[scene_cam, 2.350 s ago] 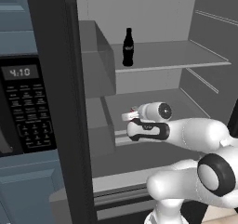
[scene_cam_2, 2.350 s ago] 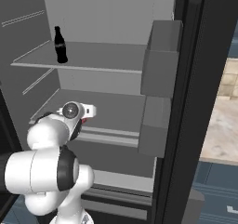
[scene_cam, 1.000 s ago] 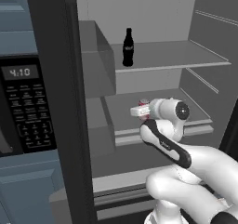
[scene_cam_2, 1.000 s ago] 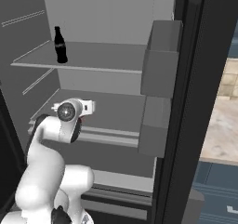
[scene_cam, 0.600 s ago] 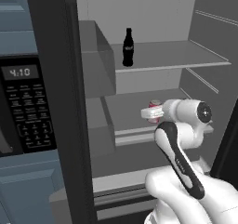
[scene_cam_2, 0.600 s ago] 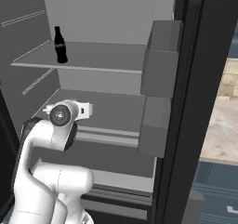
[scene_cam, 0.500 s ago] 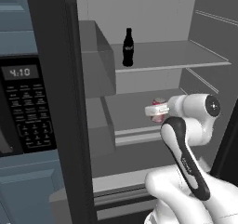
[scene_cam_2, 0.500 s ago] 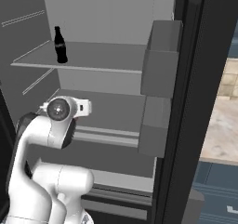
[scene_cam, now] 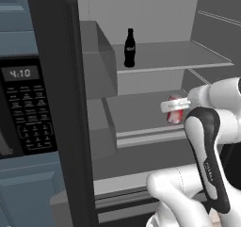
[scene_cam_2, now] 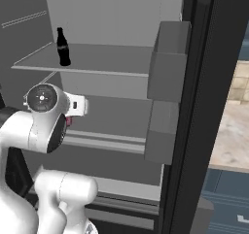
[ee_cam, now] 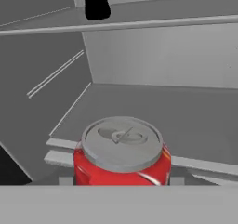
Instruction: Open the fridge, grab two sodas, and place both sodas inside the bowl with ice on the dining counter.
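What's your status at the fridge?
Gripper shut on soda, can upright, over the lower shelf. Fridge open. Black bottle on the shelf above, clear of the arm. Nothing blocking the way out.

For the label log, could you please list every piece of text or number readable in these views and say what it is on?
"4:10": on the microwave clock display.
Microwave keypad: markings too small to read.
Black bottle: label too blurred to read.
Soda can: no readable text.

soda (scene_cam: 175, 112) on mid fridge (scene_cam: 155, 56) shelf, bottle (scene_cam: 130, 48) on shelf above.
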